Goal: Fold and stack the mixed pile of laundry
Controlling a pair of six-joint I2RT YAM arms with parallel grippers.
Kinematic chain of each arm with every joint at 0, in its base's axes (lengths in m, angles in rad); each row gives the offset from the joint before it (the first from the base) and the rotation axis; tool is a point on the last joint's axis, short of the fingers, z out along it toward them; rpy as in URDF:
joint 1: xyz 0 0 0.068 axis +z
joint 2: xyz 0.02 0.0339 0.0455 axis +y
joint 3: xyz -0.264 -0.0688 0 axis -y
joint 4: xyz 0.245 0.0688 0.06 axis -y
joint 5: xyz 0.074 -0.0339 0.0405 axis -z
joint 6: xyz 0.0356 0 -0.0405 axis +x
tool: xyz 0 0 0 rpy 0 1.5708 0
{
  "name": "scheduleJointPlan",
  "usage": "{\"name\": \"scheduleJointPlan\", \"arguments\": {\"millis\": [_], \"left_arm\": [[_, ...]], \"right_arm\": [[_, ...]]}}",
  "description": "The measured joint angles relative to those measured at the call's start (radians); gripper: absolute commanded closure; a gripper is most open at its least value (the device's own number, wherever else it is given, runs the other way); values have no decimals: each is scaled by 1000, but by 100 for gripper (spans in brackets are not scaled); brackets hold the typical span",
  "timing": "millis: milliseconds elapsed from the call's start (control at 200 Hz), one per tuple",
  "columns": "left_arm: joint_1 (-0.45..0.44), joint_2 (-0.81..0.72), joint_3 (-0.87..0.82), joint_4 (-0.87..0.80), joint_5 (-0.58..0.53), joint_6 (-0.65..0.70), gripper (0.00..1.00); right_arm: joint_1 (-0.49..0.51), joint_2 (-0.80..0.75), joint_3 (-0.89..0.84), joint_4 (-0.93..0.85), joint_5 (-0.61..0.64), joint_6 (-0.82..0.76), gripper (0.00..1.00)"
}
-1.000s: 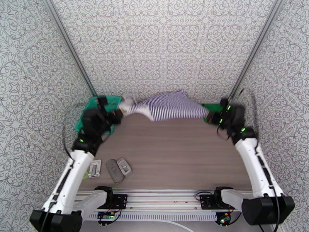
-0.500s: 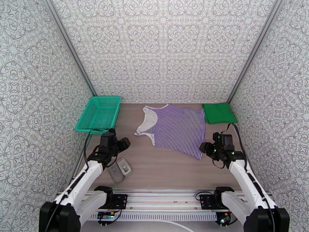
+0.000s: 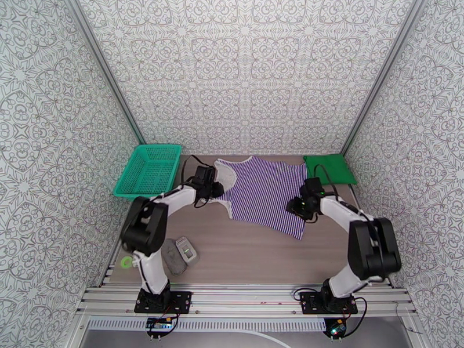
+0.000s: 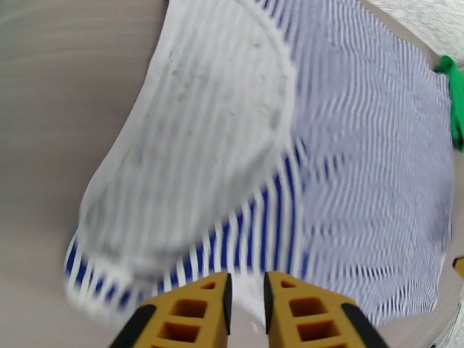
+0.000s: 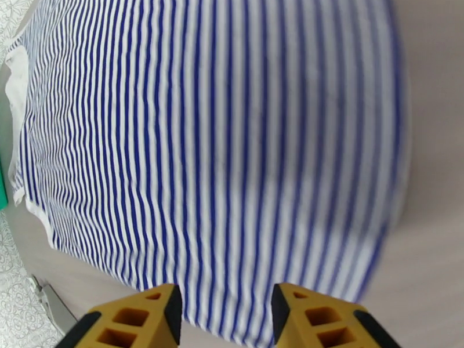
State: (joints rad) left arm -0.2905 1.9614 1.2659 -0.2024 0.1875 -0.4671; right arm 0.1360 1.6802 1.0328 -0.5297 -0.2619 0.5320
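The navy-and-white striped sleeveless top (image 3: 264, 192) lies spread flat at the back middle of the table, its white-lined neck end to the left. The green shirt (image 3: 329, 168) lies folded at the back right corner, just beside the top. My left gripper (image 3: 216, 187) hovers at the top's neck end. In the left wrist view its fingers (image 4: 200, 300) stand a narrow gap apart over the striped cloth (image 4: 348, 158), holding nothing. My right gripper (image 3: 297, 205) is open over the top's right edge, and striped cloth (image 5: 220, 140) shows under its fingers (image 5: 145, 314).
A teal mesh basket (image 3: 149, 169) stands at the back left. Two small grey objects (image 3: 178, 253) lie near the front left, with a green ring (image 3: 126, 262) at the table's left edge. Patterned walls close in three sides.
A second ago both grippers held the top stretched up at the back. It then lay flat with both arms drawn back. Now both arms have reached out to its left and right edges.
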Motion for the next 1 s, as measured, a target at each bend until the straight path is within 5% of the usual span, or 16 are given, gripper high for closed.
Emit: {"name": "scheduleJointPlan", "arguments": {"millis": [195, 430, 620, 820, 1000], "left_arm": [[119, 14, -93, 31, 20, -55, 84], [229, -177, -349, 75, 34, -102, 82], [256, -322, -458, 29, 48, -103, 56], [200, -561, -447, -111, -1, -99, 51], [-20, -733, -469, -160, -52, -163, 44]], "right_arm": [[27, 110, 40, 14, 42, 21, 55], [28, 135, 69, -3, 98, 16, 55], [28, 121, 74, -42, 128, -10, 54], [18, -131, 35, -111, 106, -24, 52], [-68, -378, -138, -118, 1, -8, 52]]}}
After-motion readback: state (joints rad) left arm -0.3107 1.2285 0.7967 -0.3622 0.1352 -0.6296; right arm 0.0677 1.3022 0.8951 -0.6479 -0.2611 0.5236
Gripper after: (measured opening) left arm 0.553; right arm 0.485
